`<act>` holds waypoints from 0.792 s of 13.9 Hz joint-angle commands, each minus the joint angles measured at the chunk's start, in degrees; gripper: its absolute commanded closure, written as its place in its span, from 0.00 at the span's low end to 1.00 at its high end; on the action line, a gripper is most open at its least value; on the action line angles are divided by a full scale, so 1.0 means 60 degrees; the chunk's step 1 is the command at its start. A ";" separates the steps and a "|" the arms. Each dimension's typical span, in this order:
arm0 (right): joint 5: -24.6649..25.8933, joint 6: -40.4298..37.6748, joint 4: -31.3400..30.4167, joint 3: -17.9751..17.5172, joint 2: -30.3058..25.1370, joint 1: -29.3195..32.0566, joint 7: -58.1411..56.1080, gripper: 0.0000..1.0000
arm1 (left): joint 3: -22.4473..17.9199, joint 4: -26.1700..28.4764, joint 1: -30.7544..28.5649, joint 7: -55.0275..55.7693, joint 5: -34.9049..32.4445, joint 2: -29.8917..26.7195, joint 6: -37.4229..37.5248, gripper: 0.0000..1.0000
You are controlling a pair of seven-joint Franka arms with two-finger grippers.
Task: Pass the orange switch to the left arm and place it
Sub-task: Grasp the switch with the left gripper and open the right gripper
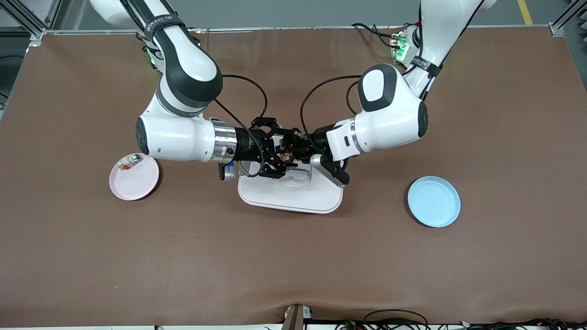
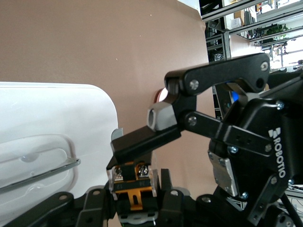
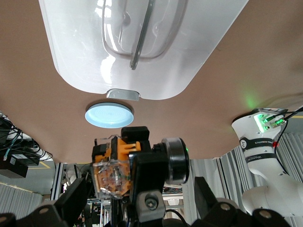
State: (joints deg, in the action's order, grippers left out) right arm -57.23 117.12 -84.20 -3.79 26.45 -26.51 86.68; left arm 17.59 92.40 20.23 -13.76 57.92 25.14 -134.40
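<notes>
Orange switch (image 2: 134,183) is hanging in the air over the box (image 1: 293,195), and your left gripper (image 1: 293,150) is clamping it between closed fingers. Your right gripper (image 1: 274,155) is meeting it head-on with its fingers (image 2: 144,142) spread apart around the switch. You are seeing both arms stretching level toward each other above the surface (image 1: 293,256), wrists facing. A pink plate (image 1: 134,177) and a blue plate (image 1: 434,201) are sitting toward either end.

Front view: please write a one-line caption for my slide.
Above the box, the left gripper grips the orange switch while the right gripper stands open.
</notes>
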 commanded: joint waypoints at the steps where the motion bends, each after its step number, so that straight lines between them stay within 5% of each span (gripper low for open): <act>1: -0.0145 -0.0053 0.0060 0.0046 -0.0058 -0.0020 0.0129 0.00 | -0.0002 0.0010 -0.0105 -0.0225 0.0043 -0.0073 0.0296 1.00; 11: -0.0086 -0.0067 0.0060 0.0046 -0.0058 -0.0020 0.0114 0.00 | -0.0031 0.0054 -0.0866 -0.0211 -0.0147 -0.0585 0.2300 1.00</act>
State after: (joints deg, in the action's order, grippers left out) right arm -57.23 117.12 -84.20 -3.78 26.45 -26.51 86.68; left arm 17.48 92.06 16.36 -14.64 57.69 24.00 -123.93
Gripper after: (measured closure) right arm 0.000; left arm 0.639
